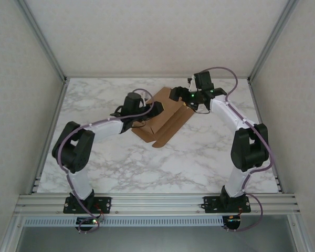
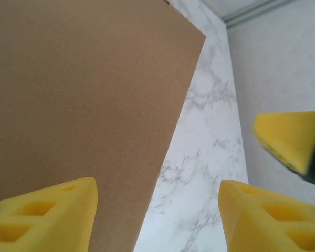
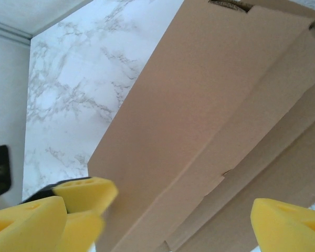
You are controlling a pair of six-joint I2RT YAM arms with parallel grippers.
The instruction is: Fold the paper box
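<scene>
The paper box (image 1: 165, 122) is a partly folded brown cardboard box lying slantwise at the back middle of the marble table. My left gripper (image 1: 152, 108) is over its left side and stands open. In the left wrist view a smooth panel of the box (image 2: 84, 105) runs under the left finger (image 2: 47, 215), and its edge crosses the gap of the gripper (image 2: 157, 220). My right gripper (image 1: 178, 95) is at the box's far right corner, open wide. In the right wrist view the creased panels and a slot of the box (image 3: 210, 105) lie beyond the gripper (image 3: 160, 218).
The marble table (image 1: 199, 157) has free room in front of the box and on both sides. White walls and aluminium posts close it in at the left, right and back. A yellow finger (image 2: 291, 139) of the other gripper shows close by in the left wrist view.
</scene>
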